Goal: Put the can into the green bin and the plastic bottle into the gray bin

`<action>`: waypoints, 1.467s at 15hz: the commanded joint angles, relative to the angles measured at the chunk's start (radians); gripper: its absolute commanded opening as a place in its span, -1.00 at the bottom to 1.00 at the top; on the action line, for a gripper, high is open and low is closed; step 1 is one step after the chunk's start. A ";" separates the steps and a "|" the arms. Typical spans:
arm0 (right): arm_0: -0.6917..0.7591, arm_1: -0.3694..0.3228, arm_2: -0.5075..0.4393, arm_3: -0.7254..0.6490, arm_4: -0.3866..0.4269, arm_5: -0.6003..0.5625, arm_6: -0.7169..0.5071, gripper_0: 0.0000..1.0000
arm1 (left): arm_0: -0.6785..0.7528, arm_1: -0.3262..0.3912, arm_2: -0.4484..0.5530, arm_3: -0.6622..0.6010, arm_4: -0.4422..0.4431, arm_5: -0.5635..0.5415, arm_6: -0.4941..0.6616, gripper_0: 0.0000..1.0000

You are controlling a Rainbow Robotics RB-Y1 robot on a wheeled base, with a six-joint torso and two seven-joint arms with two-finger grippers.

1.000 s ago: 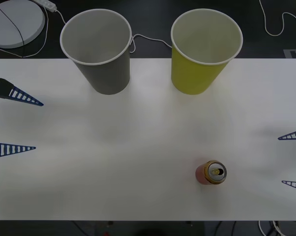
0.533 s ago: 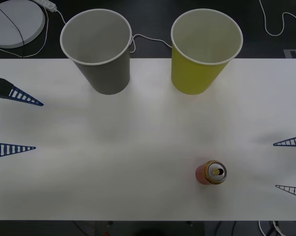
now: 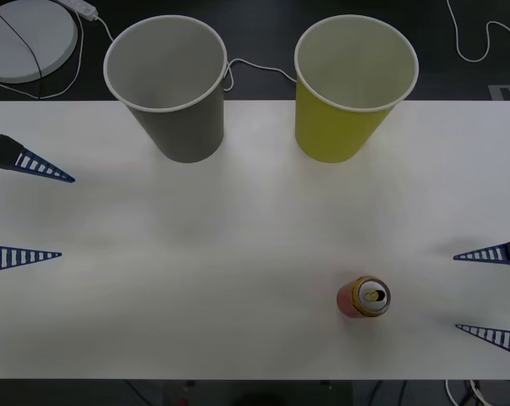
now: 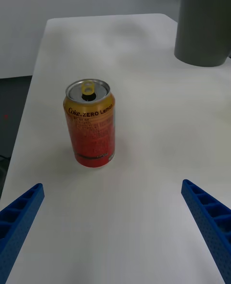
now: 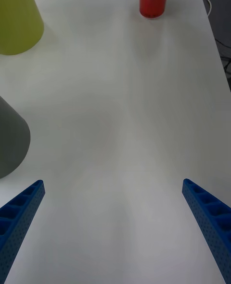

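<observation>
The Coke Zero Lemon can [image 3: 364, 297] stands upright near the table's [image 3: 238, 321] front edge, apart from all else. The right gripper [image 3: 488, 293] sits just right of the can, jaws wide and empty, level with its wall. The can probably handles as light, thin-walled, smooth and easily dented; grip mid-body with moderate force. The left gripper [image 3: 26, 209] waits far left of the can, jaws wide. Beyond the can stand the green bin [image 3: 343, 123] and, further left, the gray bin [image 3: 177, 118].

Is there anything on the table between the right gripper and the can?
No. In the front view, only bare white table lies between the open right gripper and the upright can; the right wrist view agrees.
</observation>
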 commanded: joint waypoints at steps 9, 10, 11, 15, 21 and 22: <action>-0.105 0.182 0.150 0.199 -0.092 0.010 0.076 1.00 | 0.000 0.000 0.000 0.000 0.000 0.000 0.000 1.00; -0.105 0.196 0.153 0.199 -0.092 0.019 0.080 1.00 | 0.000 0.000 0.000 0.000 0.000 0.000 0.000 1.00; -0.108 0.207 0.159 0.201 -0.092 0.025 0.080 1.00 | 0.000 0.000 0.000 0.000 0.000 0.000 0.000 1.00; -0.119 0.254 0.188 0.199 -0.092 0.061 0.096 1.00 | 0.000 0.000 0.000 0.000 0.000 0.000 0.000 1.00; -0.130 0.317 0.220 0.196 -0.092 0.114 0.121 1.00 | 0.000 0.000 0.000 0.000 0.000 0.000 0.000 1.00; -0.131 0.325 0.220 0.195 -0.092 0.122 0.124 1.00 | 0.000 0.000 0.000 0.000 0.000 0.000 0.000 1.00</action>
